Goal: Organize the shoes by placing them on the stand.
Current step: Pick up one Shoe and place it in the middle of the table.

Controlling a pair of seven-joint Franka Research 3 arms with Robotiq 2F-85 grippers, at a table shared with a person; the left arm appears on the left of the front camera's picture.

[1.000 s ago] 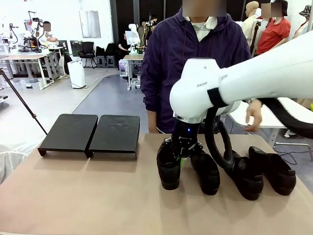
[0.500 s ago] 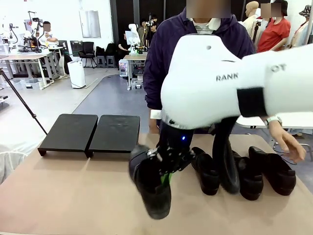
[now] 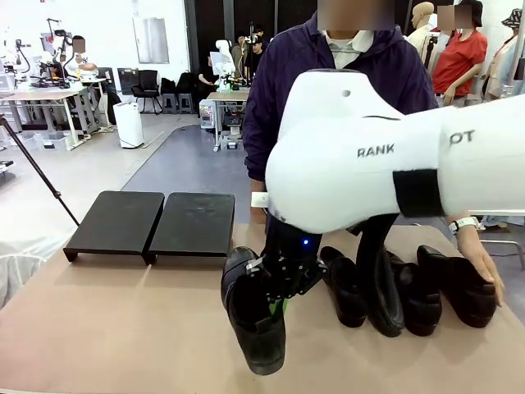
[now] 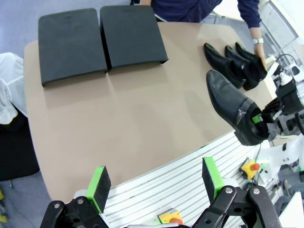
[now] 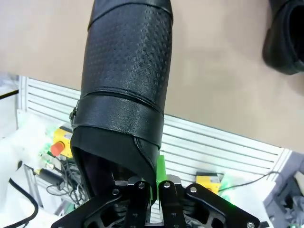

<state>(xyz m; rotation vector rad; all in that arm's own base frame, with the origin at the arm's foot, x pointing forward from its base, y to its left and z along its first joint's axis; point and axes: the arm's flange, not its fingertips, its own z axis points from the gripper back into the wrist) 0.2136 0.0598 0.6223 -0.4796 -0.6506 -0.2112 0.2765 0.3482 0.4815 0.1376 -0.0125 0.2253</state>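
Black leather identifies the shoe point(image 3: 254, 324) now in transport: the right gripper point(image 3: 283, 283) has its jaws closed on the rim of the shoe's opening and holds it tilted in the air over the near part of the table point(image 3: 107, 328), apart from the surface as far as can be judged. The left gripper point(image 4: 154, 183) stands with jaws fully spread, holding nothing, high over the near table edge. The stand point(image 3: 152, 222) sits at the far left of the table, and both sloped panels are bare. The three other shoes point(image 3: 410, 295) rest close together in a row at the right, and the person's hand point(image 3: 480, 263) lies on the outermost one. Progress is judged early: no shoe is placed yet. Remaining work: carry the held shoe left to a panel, release it, then fetch the other three.
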